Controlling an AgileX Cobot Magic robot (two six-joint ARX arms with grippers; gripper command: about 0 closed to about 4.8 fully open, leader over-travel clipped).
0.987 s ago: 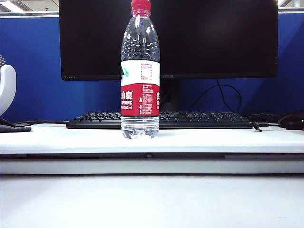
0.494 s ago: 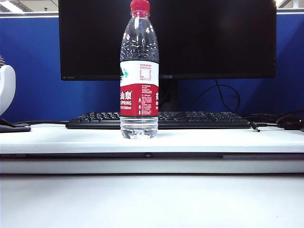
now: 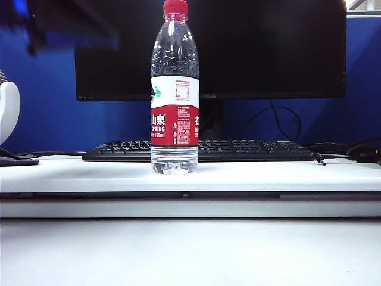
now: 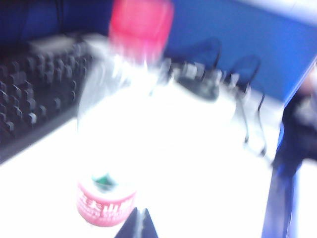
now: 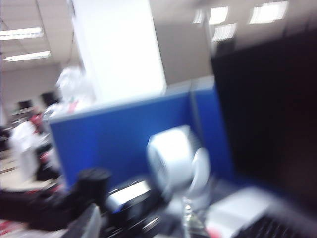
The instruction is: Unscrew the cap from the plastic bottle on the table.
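Exterior view gives me the clearest read, so I start there: the bare front of the counter [image 3: 190, 250] is nearest, then the bottle [image 3: 174, 95] standing upright by itself, set forward of the keyboard [image 3: 199, 151] and monitor [image 3: 211, 47] so both arms can get at it from the sides. The cap [image 3: 175, 7] is on, right at the top of frame, nothing touching it.

A dark blur in the upper left corner is, I judge, my left arm [image 3: 36, 24]; its fingers show only blurred in this view.

From the left wrist, the left gripper [image 4: 138, 225] shows only as a dark tip with its fingers pressed together, holding nothing, aimed at the label end of the bottle [image 4: 124, 124], with the cap [image 4: 141, 25] beyond. I take it this arm is meant to steady the body.

The right wrist picture is smeared and points at a partition [image 5: 124, 134] and a white fan [image 5: 173, 158]; the right gripper's fingers are partly open.
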